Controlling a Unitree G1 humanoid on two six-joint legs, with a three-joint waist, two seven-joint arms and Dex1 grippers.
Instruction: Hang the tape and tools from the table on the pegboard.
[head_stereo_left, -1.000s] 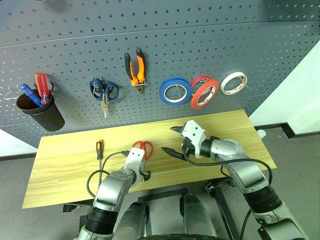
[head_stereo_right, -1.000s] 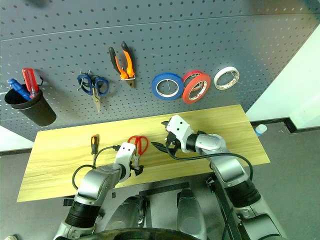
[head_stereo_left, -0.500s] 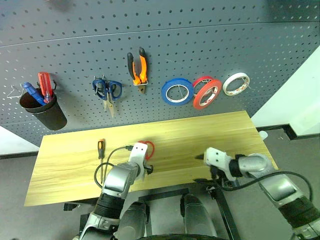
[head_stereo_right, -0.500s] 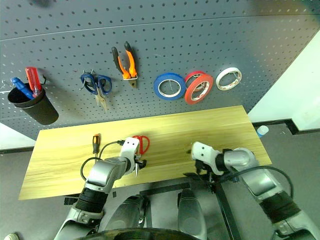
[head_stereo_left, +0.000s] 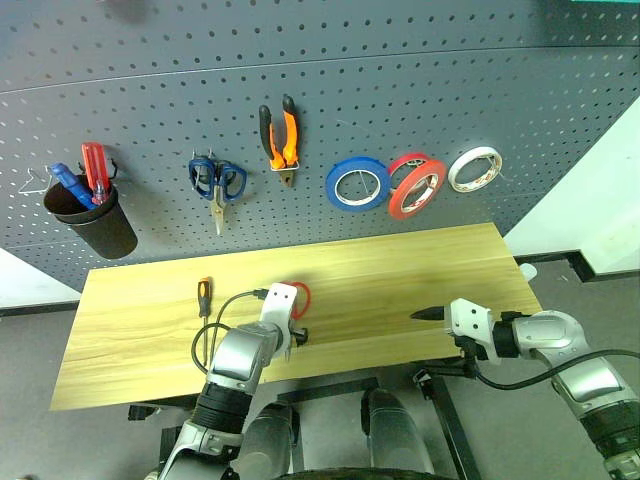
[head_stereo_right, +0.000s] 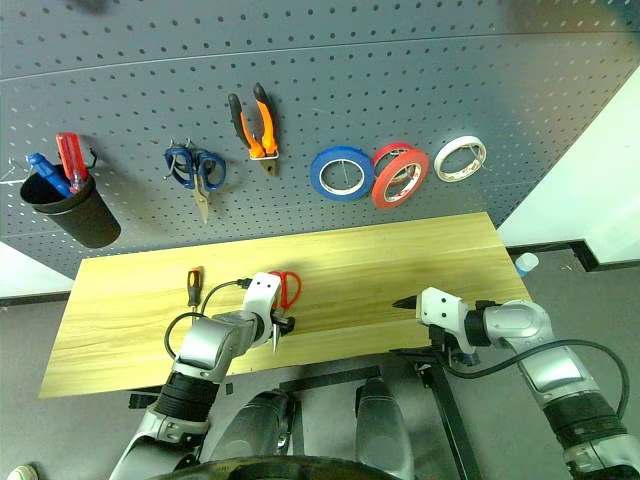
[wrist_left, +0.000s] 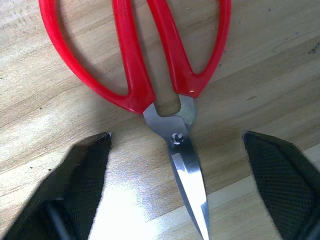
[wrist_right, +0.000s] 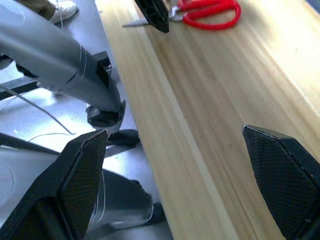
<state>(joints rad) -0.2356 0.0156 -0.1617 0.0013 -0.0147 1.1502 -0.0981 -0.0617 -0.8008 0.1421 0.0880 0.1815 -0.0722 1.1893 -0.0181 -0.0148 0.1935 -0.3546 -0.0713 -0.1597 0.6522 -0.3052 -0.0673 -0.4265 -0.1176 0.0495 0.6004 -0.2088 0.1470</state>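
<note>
Red-handled scissors (wrist_left: 150, 60) lie flat on the light wood table (head_stereo_left: 400, 260), blades toward the front edge. My left gripper (wrist_left: 176, 134) is open and straddles the blades near the pivot, with its fingertips (wrist_left: 95, 155) clear of the steel. The orange-and-black screwdriver (head_stereo_left: 202, 298) lies on the table to the left. The orange-and-black pliers (head_stereo_left: 281, 135) and the red tape ring (head_stereo_left: 394, 203) hang on the dark pegboard (head_stereo_left: 400, 90). My right gripper (head_stereo_left: 430, 340) is open and empty at the table's front right edge, pointing left.
Blue-handled scissors (head_stereo_left: 215, 182), a blue roll (head_stereo_left: 356, 183) and a white roll (head_stereo_left: 474, 168) hang on the pegboard. A black cup (head_stereo_left: 95, 225) at the left holds a red and a blue screwdriver. Another red roll sits behind the red ring.
My right arm has swung from the middle of the table out to its front right edge. My left gripper has edged closer over the scissors.
</note>
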